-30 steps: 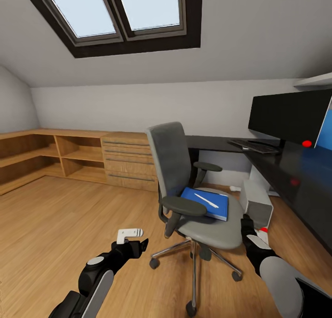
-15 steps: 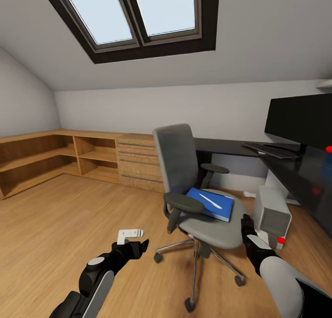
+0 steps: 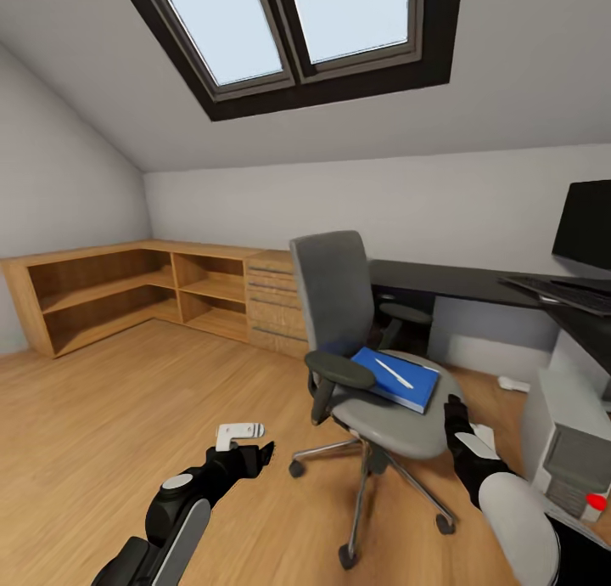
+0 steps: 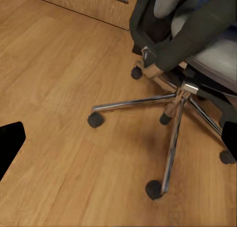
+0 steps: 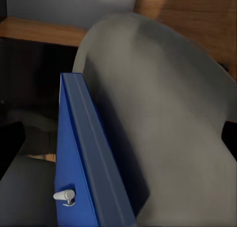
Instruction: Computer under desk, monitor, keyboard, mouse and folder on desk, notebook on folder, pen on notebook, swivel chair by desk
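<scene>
Sitting on the grey seat of the swivel chair [image 3: 373,382], the blue folder [image 3: 397,379] is carrying the pen [image 3: 394,372] on its top face. The chair is standing on the wood floor [image 3: 110,416] just in front of the black table [image 3: 450,282], where the monitor [image 3: 585,225] and keyboard [image 3: 567,292] are resting. The computer [image 3: 567,450] is standing on the floor at the right. The left tool [image 3: 255,454] is hovering low beside the chair's base, seemingly parted and holding nothing. The right tool [image 3: 454,412] is hanging near the seat's edge, just beside the folder; I cannot tell how far it is parted.
</scene>
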Controlling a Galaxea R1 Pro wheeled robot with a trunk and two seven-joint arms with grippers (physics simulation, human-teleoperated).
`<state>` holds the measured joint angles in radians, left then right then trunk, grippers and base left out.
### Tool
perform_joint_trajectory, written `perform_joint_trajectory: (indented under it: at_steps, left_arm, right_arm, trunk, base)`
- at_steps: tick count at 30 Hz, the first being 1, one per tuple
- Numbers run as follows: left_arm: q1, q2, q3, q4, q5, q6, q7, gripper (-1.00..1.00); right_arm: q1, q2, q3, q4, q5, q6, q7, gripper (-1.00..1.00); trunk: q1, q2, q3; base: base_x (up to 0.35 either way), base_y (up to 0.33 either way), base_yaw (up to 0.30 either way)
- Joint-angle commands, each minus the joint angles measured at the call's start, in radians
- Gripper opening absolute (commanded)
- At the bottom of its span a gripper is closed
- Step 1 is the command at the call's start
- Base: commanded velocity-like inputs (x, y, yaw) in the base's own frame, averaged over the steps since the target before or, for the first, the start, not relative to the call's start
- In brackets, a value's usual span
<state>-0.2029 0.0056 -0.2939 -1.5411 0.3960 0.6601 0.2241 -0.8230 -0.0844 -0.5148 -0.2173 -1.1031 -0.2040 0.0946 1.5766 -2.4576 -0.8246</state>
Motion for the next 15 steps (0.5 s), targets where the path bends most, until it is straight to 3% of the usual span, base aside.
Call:
perform_joint_trajectory:
  at_steps: [1,9,15]
  left_arm:
    - [-0.001,0.001,-0.002,-0.001,0.010,0.003,0.009,1.00]
    - [-0.001,0.000,-0.016,-0.001,0.010,0.003,0.010,1.00]
    - [-0.001,0.001,-0.025,0.006,0.010,0.003,0.011,1.00]
  right_arm:
    - [-0.001,0.000,0.004,0.002,-0.014,-0.003,0.008,1.00]
    - [-0.001,0.000,0.004,0.003,-0.012,-0.003,0.010,1.00]
    - [-0.001,-0.003,0.004,0.001,-0.011,-0.003,0.013,1.00]
  trunk:
    - [0.000,0.000,-0.001]
    - [0.000,0.000,0.003]
    - [0.000,0.000,0.003]
  base:
    - [0.309,0.000,0.251]
    - [0.290,0.000,0.251]
    - [0.063,0.000,0.065]
